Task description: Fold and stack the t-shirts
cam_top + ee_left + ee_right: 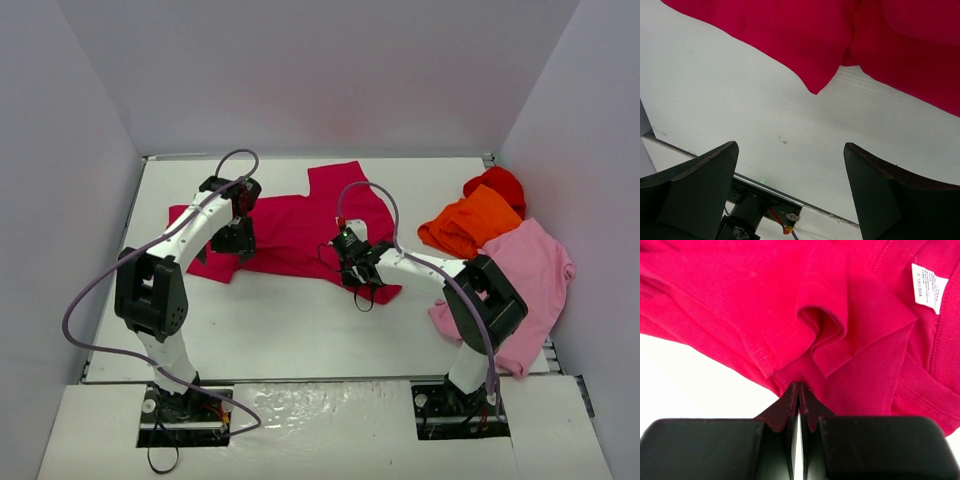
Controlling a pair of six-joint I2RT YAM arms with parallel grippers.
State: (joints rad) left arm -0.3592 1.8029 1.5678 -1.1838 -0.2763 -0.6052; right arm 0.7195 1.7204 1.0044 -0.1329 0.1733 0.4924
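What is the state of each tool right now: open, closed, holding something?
Left tool: open, holding nothing.
Right tool: closed, pinching the edge of the crimson shirt.

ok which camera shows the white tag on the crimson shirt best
The right wrist view: the white tag lies close and sharp on the crimson shirt, its print visible. The top external view shows the whole shirt, but the tag cannot be made out. The left wrist view shows only a shirt edge, no tag.

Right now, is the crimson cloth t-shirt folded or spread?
Spread: the crimson cloth t-shirt lies wide across the white table, one sleeve out, near edge rumpled.
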